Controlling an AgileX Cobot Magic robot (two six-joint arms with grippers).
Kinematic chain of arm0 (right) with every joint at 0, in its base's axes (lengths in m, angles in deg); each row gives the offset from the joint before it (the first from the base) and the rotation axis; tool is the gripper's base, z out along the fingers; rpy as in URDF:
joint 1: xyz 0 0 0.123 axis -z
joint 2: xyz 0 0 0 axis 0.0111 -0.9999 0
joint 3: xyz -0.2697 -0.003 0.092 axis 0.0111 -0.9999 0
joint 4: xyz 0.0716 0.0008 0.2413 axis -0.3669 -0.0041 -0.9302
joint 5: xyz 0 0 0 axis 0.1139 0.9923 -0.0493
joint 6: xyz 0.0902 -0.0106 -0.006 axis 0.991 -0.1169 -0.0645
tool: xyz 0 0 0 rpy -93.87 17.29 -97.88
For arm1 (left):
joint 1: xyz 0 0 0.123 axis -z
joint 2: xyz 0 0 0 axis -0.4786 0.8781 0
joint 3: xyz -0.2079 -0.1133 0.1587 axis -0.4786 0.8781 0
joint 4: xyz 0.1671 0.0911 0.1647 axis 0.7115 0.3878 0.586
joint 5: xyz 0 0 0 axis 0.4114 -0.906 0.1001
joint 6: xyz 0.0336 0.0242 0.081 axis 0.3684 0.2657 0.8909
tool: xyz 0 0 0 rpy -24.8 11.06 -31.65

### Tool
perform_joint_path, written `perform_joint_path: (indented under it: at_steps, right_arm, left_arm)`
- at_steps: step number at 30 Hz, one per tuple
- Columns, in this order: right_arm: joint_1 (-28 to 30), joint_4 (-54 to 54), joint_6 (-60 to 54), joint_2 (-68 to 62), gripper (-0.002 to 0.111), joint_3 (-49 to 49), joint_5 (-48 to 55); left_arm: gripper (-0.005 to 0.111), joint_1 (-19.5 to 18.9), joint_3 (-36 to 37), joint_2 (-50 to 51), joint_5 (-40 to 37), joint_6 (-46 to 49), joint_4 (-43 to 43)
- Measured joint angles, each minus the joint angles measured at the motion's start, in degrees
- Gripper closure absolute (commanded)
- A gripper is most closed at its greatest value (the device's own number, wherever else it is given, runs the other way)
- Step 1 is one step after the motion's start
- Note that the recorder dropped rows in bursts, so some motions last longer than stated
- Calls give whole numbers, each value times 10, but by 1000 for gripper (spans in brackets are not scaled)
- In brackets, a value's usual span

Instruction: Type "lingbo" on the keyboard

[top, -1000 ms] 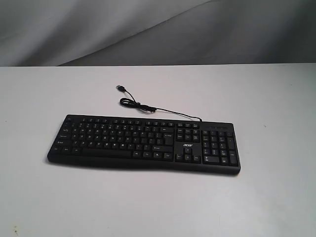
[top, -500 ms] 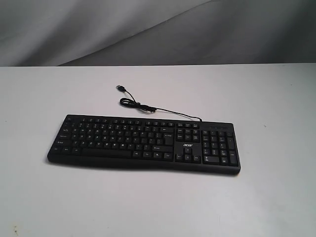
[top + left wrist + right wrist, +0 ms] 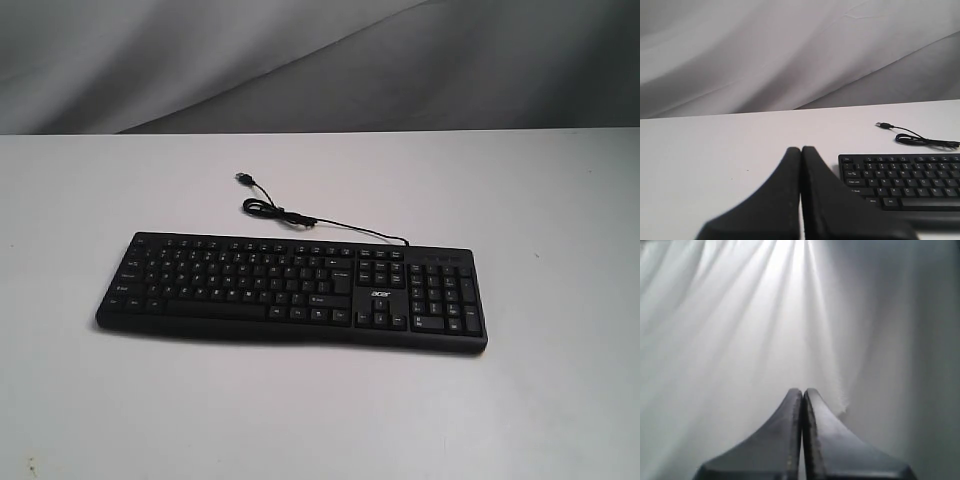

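The black keyboard point(image 3: 290, 291) lies flat in the middle of the white table, number pad to the right, with a small white logo beside the pad. Its thin black cable point(image 3: 300, 220) curls away behind it to a loose USB plug point(image 3: 242, 177). Neither arm shows in the exterior view. In the left wrist view my left gripper point(image 3: 801, 149) is shut with nothing held, off the keyboard's point(image 3: 902, 181) escape-key end and clear of it. My right gripper point(image 3: 803, 390) is shut on nothing and faces only the grey curtain; no keyboard shows in that view.
The white table point(image 3: 540, 190) spreads well beyond the keyboard on every side. A grey fabric backdrop point(image 3: 300, 60) hangs behind its far edge.
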Motion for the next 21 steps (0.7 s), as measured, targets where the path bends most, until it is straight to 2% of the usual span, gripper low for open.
perform_joint_path:
  at_steps: [3, 7, 15, 21]
  right_arm:
    - [0, 18, 72, -2, 108, 4, -25]
    - [0, 66, 115, -83, 108, 65, 8]
    - [0, 156, 126, -431, 108, 275, 68]
    - [-3, 220, 119, -703, 108, 481, 192]
  left_arm:
    - [106, 0, 0, 0, 0, 0, 0]
    - [106, 0, 0, 0, 0, 0, 0]
    - [106, 0, 0, 0, 0, 0, 0]
    - [106, 0, 0, 0, 0, 0, 0]
